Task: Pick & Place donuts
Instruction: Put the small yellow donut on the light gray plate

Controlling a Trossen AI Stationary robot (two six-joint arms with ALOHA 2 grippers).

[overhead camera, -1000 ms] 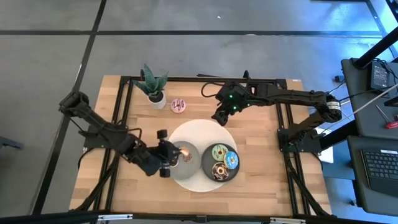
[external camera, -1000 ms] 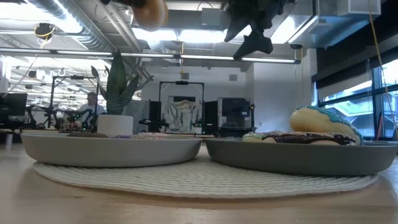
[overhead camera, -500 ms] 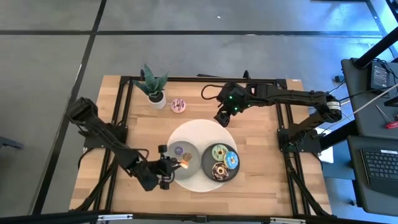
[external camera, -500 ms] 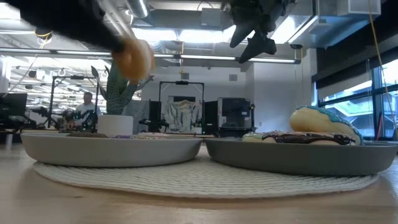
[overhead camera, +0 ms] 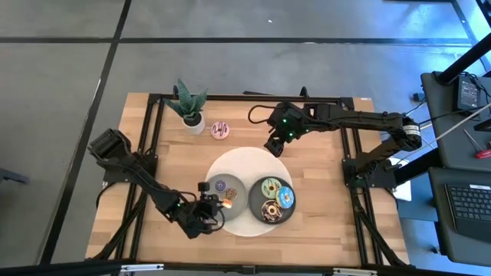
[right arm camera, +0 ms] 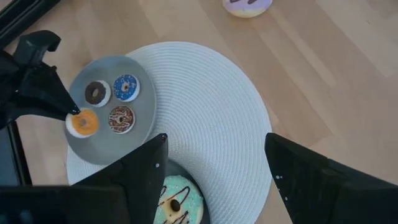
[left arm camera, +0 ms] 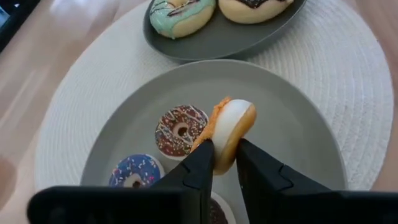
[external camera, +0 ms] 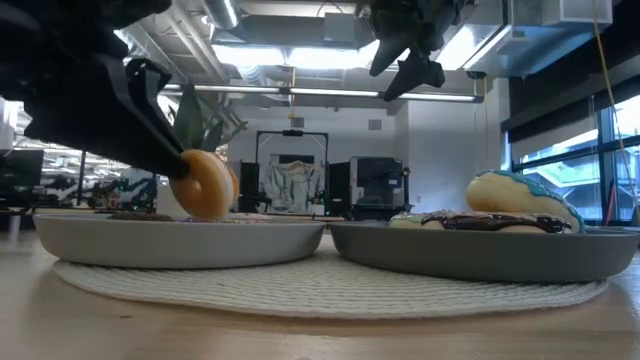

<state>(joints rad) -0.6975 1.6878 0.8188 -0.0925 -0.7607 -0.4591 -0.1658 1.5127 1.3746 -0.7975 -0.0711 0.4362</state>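
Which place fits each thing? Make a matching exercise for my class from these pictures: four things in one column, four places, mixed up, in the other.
Things:
1. orange donut
2. pink donut
3. mint-green donut
4. right claw

Places:
A. bare wood beside the potted plant
B. plate with the larger donuts
C. between the left claw fingers, over the plate of small donuts
D. raised over the round mat's far edge, holding nothing

Pairs: 1-C, 2-A, 3-B, 4-D

You are looking at an open-plan lab or office workspace: exposed silver ceiling ducts [external camera: 130,45], long strip lights [external camera: 300,55], a black-framed wooden bench [overhead camera: 176,165] on grey concrete floor [overhead camera: 230,65], dark computer monitors [external camera: 375,180] behind.
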